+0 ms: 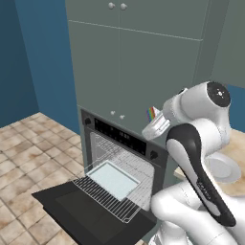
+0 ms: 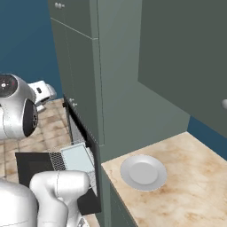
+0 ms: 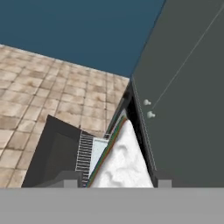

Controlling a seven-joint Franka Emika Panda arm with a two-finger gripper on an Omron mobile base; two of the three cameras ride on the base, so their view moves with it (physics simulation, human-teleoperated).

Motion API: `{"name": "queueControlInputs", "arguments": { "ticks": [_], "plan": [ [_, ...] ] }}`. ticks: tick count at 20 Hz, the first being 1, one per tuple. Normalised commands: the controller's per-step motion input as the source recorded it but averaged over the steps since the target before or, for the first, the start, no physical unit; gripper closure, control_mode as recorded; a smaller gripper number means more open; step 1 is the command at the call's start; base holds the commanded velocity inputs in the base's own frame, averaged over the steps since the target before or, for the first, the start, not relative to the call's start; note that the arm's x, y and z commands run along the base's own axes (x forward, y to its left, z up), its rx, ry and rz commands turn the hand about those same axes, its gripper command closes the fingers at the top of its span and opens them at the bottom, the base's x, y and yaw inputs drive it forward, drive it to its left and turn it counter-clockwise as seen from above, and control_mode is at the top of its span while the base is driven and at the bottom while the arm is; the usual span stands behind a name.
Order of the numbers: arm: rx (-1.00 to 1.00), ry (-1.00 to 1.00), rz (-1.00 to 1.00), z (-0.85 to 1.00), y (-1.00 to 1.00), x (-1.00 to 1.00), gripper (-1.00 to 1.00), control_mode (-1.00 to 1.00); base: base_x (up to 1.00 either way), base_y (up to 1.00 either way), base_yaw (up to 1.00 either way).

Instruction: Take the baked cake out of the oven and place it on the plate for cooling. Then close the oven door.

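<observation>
The gripper holds the cake pinched between its 2 fingers, up above the open oven door. It should swing level toward the plate on the counter, and lower slowly; the grip looks slim, I think.

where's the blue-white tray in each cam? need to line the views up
Left base view: tray lower centre, on the pulled-out wire rack.
Right base view: tray lower left, beside the cabinet edge.
Hand view: a sliver of tray at lower centre.
Shared landmark: the open oven door.
</observation>
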Motion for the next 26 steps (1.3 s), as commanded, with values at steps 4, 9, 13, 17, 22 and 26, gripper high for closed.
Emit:
{"name": "queueControlInputs", "arguments": {
  "ticks": [4,9,13,17,22,26],
  "plan": [
    [0.01,0.04,0.0,0.0,-0.96,-0.47,1.0,-1.0,0.0,0.0,0.0],
    [0.05,0.09,-0.05,-0.03,-0.91,-0.17,1.0,-1.0,0.0,0.0,0.0],
    [0.01,0.1,-0.12,-0.13,-0.92,0.0,1.0,-1.0,0.0,0.0,0.0],
    [0.0,0.17,-0.15,-0.16,-0.86,0.13,1.0,-1.0,0.0,0.0,0.0],
    [0.0,0.24,-0.16,-0.25,-0.84,0.18,1.0,-1.0,0.0,0.0,0.0],
    [0.0,0.24,-0.14,-0.43,-0.81,0.21,1.0,-1.0,0.0,0.0,0.0]
  ]
}}
